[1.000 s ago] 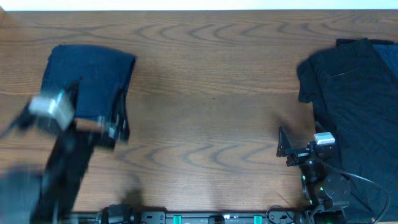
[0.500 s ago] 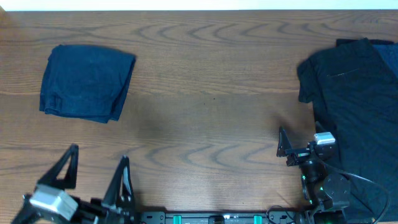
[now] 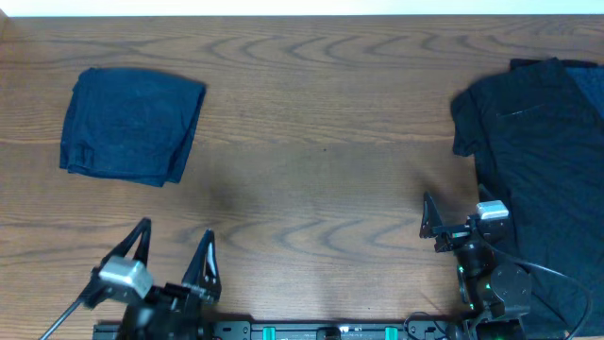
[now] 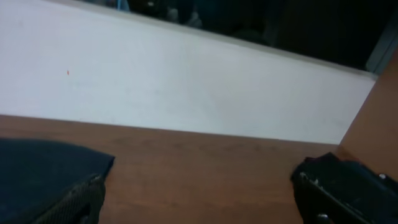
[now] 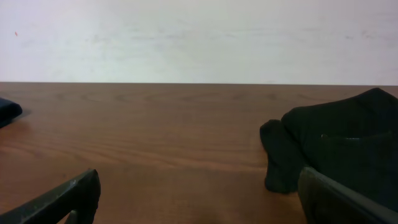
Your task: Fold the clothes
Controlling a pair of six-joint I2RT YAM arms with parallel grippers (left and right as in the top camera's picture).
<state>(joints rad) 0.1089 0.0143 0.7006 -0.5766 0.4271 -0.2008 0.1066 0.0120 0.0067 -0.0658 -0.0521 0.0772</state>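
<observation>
A navy garment [image 3: 132, 123] lies folded into a compact rectangle at the table's back left; in the left wrist view its edge [image 4: 37, 168] shows at lower left. Black clothes [image 3: 538, 151] lie spread in a loose pile along the right side, running off the frame. My left gripper [image 3: 175, 244] hovers near the front edge, well in front of the navy garment, open and empty, with bare wood between its fingers [image 4: 74, 202]. My right gripper [image 3: 451, 215] is open and empty just left of the black clothes [image 5: 336, 143], whose nearest fold lies ahead of its right finger.
The wooden table [image 3: 321, 161] spans the view, with a white wall [image 5: 199, 37] behind its far edge. The arm bases and cables [image 3: 491, 293] sit along the front edge.
My left arm drew back from the navy garment to the front edge, then shifted slightly right. The garment stays folded where it lay. The right arm has not moved.
</observation>
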